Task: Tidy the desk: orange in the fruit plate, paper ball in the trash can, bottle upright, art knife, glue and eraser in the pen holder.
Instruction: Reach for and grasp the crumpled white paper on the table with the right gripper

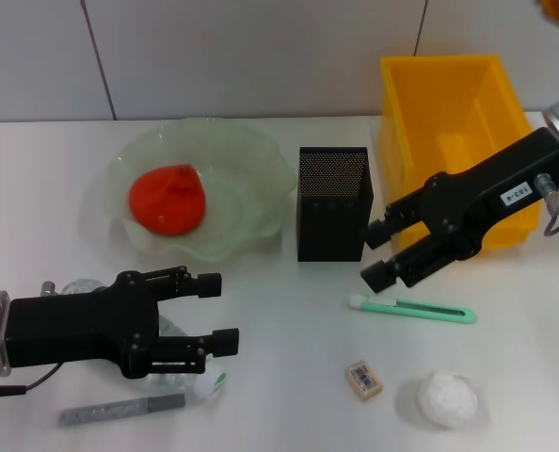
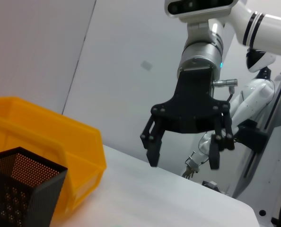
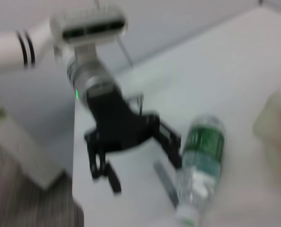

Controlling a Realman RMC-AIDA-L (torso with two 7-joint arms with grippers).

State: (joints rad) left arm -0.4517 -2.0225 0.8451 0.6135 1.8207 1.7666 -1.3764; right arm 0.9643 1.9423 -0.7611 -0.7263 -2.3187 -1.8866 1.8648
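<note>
Head view showed the black right gripper [image 1: 381, 252] wide open and empty above the green art knife [image 1: 413, 309] — presumably to grasp it — while the open, empty left gripper [image 1: 219, 313] hovered over the lying clear plastic bottle [image 1: 171, 363].

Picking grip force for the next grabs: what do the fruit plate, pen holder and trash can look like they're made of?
Fruit plate: translucent greenish, wavy rim, probably glass or plastic. Pen holder: black perforated mesh, likely metal. Trash can: glossy yellow moulded bin, looks like rigid plastic.

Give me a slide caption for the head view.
Both open grippers, left and right, hover; orange plated, bottle still lying down.
</note>
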